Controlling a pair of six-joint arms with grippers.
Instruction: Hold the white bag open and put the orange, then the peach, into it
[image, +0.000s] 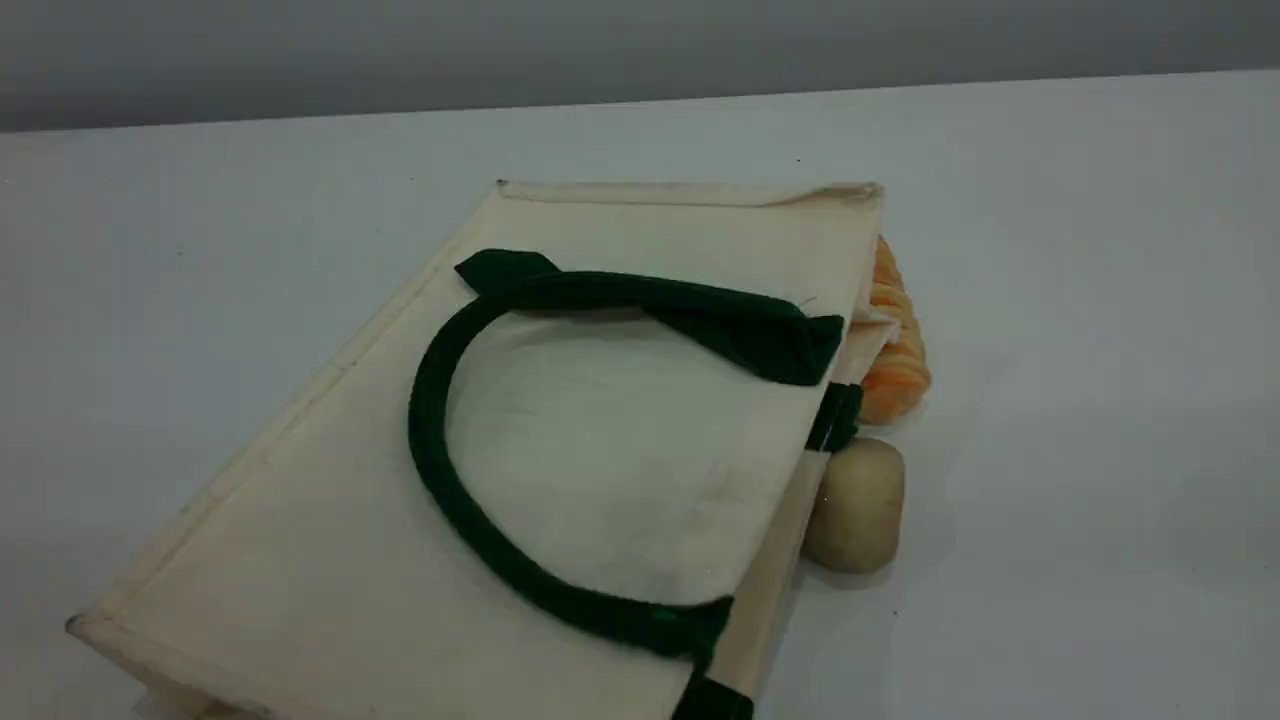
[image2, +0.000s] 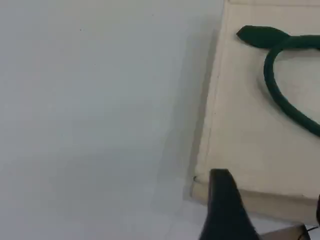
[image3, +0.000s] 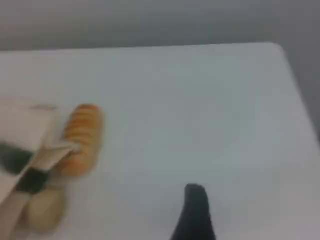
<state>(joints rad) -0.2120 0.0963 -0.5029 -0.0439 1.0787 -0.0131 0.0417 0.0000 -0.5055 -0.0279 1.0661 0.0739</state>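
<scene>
The white bag (image: 600, 450) lies flat on the table, its mouth toward the right and one dark green handle (image: 430, 440) curled on its upper face. Neither the orange nor the peach shows in any view. No arm appears in the scene view. In the left wrist view my left gripper (image2: 270, 210) hovers open over the bag (image2: 250, 125) near one corner, nothing between its fingers. In the right wrist view one dark fingertip (image3: 196, 210) hangs over bare table, right of the bag's mouth (image3: 50, 152), with nothing held.
An orange-and-cream striped bread roll (image: 895, 350) and a beige potato-like lump (image: 858, 505) lie against the bag's mouth on the right; both also show in the right wrist view, roll (image3: 82, 137) and lump (image3: 45, 212). The table's far edge (image3: 280, 47) runs behind.
</scene>
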